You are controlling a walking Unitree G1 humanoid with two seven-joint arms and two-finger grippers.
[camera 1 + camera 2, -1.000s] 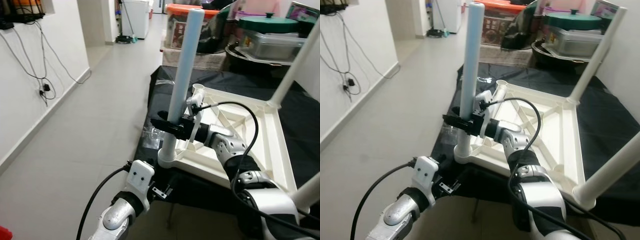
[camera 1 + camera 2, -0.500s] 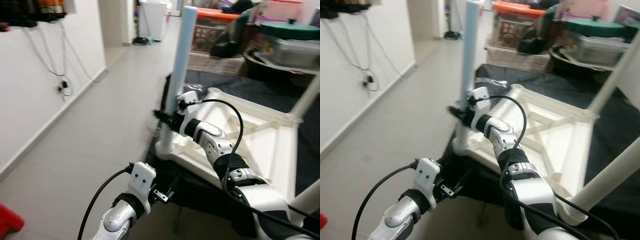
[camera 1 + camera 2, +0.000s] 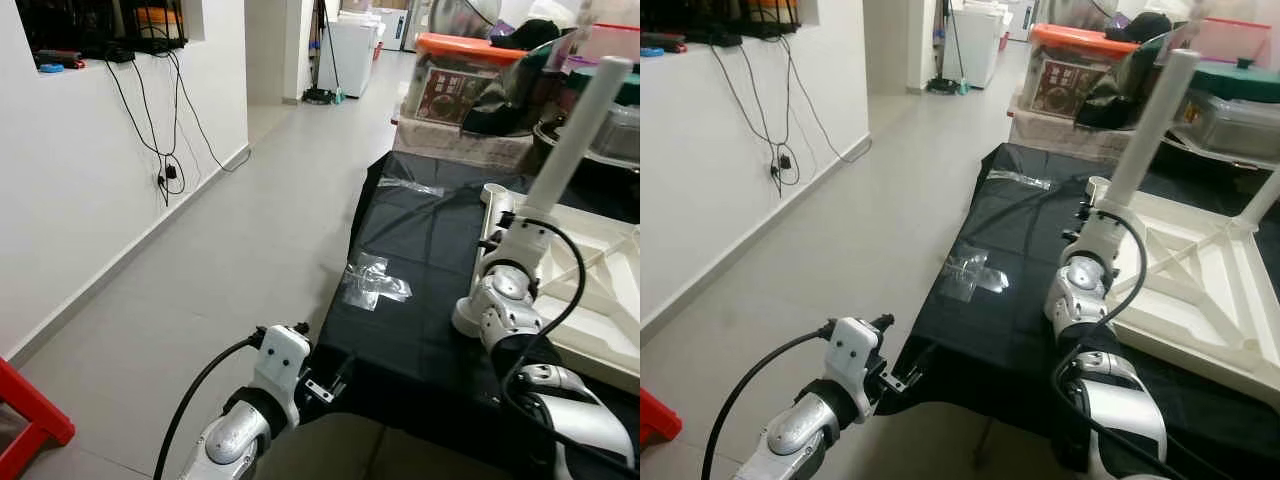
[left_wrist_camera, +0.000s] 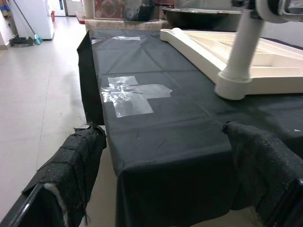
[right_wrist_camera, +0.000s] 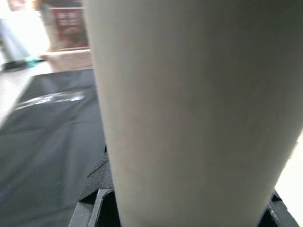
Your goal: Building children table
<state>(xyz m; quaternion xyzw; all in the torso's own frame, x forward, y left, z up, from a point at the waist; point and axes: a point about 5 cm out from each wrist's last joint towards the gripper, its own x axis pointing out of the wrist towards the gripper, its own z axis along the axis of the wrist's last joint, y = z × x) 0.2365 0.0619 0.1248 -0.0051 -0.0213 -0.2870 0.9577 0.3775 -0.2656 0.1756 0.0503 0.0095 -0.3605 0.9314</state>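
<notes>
Here, in the left eye view, the upturned white tabletop (image 3: 600,300) lies on a table (image 3: 420,300) draped in black cloth, its ribbed underside up so the legs can be pushed into the corner sockets. One leg (image 3: 570,150) stands in the corner socket nearest the table's edge, leaning a little. The right gripper (image 3: 500,235) is at that leg partway up, well above the socket, likely to steady or seat it; the fingers are hidden behind the wrist. The left arm is held in front of the table's edge, away from the tabletop.

In the right eye view, a crumpled patch of clear tape (image 3: 970,275) sits on the cloth, near the tabletop's corner. An orange-lidded box (image 3: 1080,70) beyond the tabletop carries a dark red label, too small to read.

From the left wrist, the left gripper (image 4: 161,175) has its cloth-wrapped fingers (image 4: 71,165) spread wide and empty, aimed at the table's edge.

From the right wrist, the leg fills the picture up close, seemingly between the fingers, though a firm grip cannot be told.
</notes>
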